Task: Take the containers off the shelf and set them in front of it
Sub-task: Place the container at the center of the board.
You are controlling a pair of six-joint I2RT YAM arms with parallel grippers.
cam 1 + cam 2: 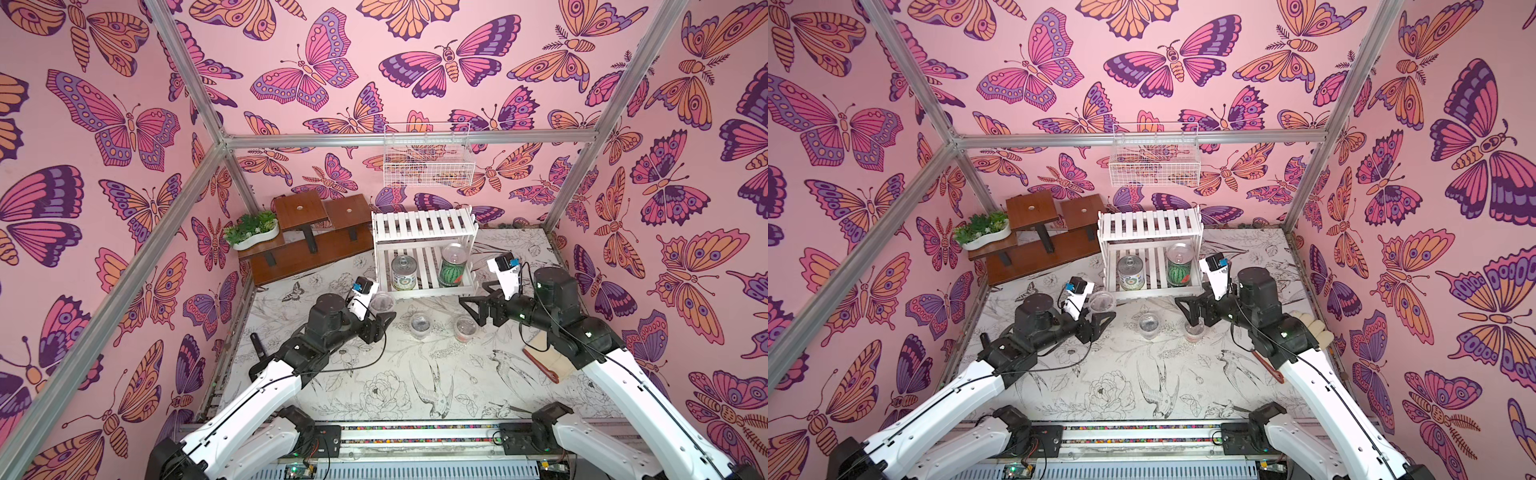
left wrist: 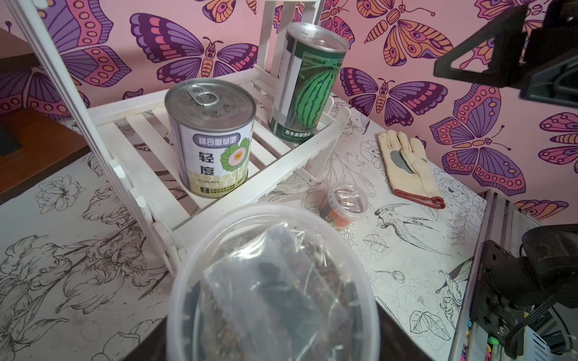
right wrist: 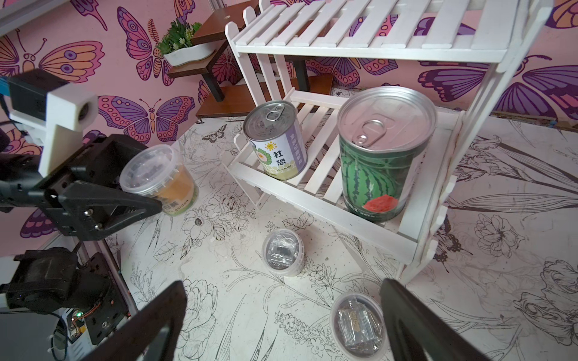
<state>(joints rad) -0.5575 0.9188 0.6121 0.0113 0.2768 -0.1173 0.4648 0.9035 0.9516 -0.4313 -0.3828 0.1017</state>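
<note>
Closest to the lens, the yellow-orange cup [image 2: 272, 287] fills the left wrist view. The left gripper [image 1: 380, 311] clasps it across its body just in front of the shelf [image 1: 419, 224]; its base is clear of the table [image 1: 374, 374]. The dark cup [image 1: 419, 324] and red-orange cup [image 1: 465, 328] stand on the table before the shelf. The right gripper [image 3: 283, 284] hangs spread wide over the latter, holding nothing. The white-labelled can [image 1: 404, 272] and watermelon can [image 1: 454, 266] stand upright on the lower tier. The cups look light, thin-walled and apt to buckle, so squeeze gently under the lid rim. The cans seem stiff, heavier and slick; grip them mid-body from the front, under the upper slats.
</note>
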